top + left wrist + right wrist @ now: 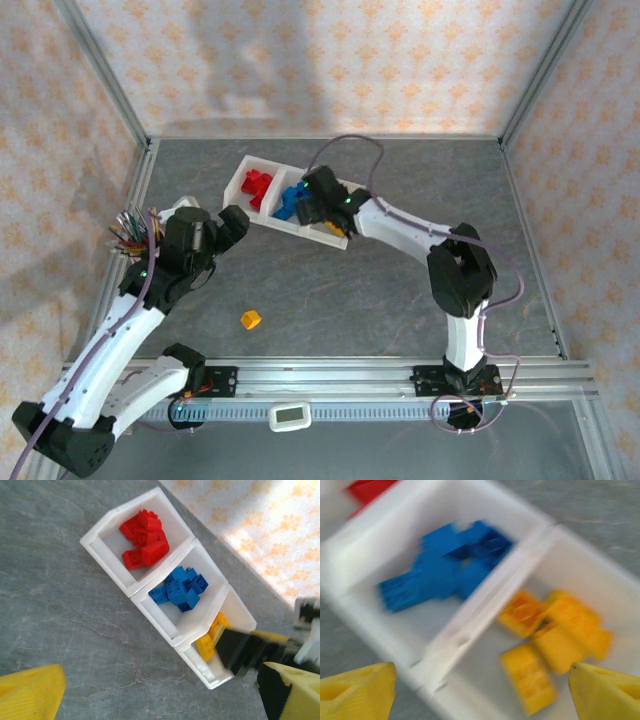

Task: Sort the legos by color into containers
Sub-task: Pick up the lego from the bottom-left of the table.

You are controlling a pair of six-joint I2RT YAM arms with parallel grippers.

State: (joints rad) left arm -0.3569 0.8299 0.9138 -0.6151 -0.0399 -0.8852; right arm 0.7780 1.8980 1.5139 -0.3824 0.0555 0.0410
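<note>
Right claw (480, 680) wide, empty, low over yellow end of containers (243, 178); crooked lift could snag wall. Left claw (235, 222) wide, empty. Yellow lego (250, 320) loose near desk's front edge.

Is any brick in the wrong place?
Yes. One yellow-orange lego lies alone on the table, outside the containers. Everything inside them looks sorted by color.

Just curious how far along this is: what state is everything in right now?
red legos, piled in an end bin.
blue legos, piled in the middle bin.
yellow legos, in the other end bin.
loose yellow brick, lying on the table, unsorted.
left gripper, open, empty.
right gripper, open, empty, above the yellow legos.
</note>
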